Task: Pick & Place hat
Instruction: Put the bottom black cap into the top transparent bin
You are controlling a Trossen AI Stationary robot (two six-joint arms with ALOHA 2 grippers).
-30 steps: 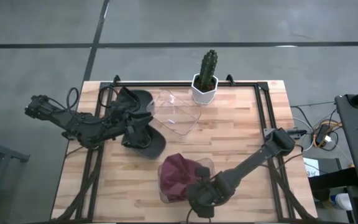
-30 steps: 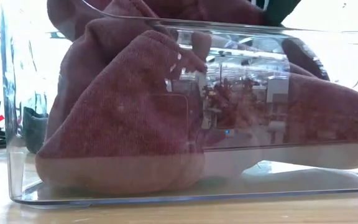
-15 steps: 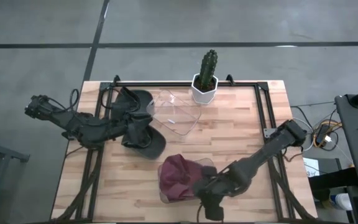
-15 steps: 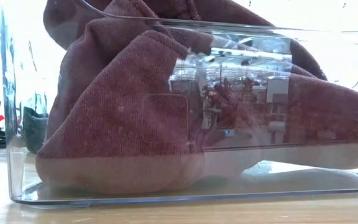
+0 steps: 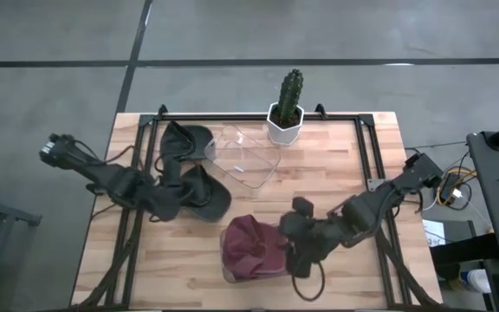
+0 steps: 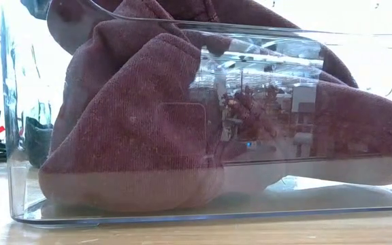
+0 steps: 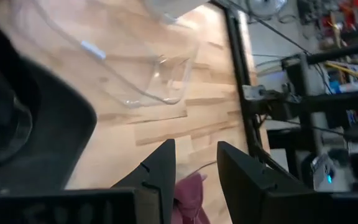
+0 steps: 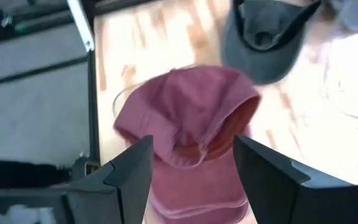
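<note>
A maroon hat (image 5: pixel 248 245) lies crumpled in a clear plastic bin (image 5: pixel 229 276) near the table's front edge. In the low view the hat (image 6: pixel 128 136) fills the bin behind its clear wall (image 6: pixel 19 170). My right gripper (image 5: pixel 300 236) hovers open just right of the hat, and in the right wrist view (image 8: pixel 191 168) its fingers stand apart above the hat (image 8: pixel 191 118). A dark grey cap (image 5: pixel 204 198) lies on the table at the left. My left gripper (image 5: pixel 168 204) is open and empty beside the cap (image 7: pixel 17 124).
A second clear bin (image 5: pixel 245 156) lies at the table's back middle. A potted cactus (image 5: pixel 286 108) stands behind it. Another dark cloth thing (image 5: pixel 185 139) lies at the back left. Black frame rails (image 5: pixel 366 156) run along the table's sides. Bare wood lies at the right.
My right gripper has drawn up and away from the maroon hat, toward the table's right and far side. The hat stays in its bin. My left gripper has come down toward the dark cap.
</note>
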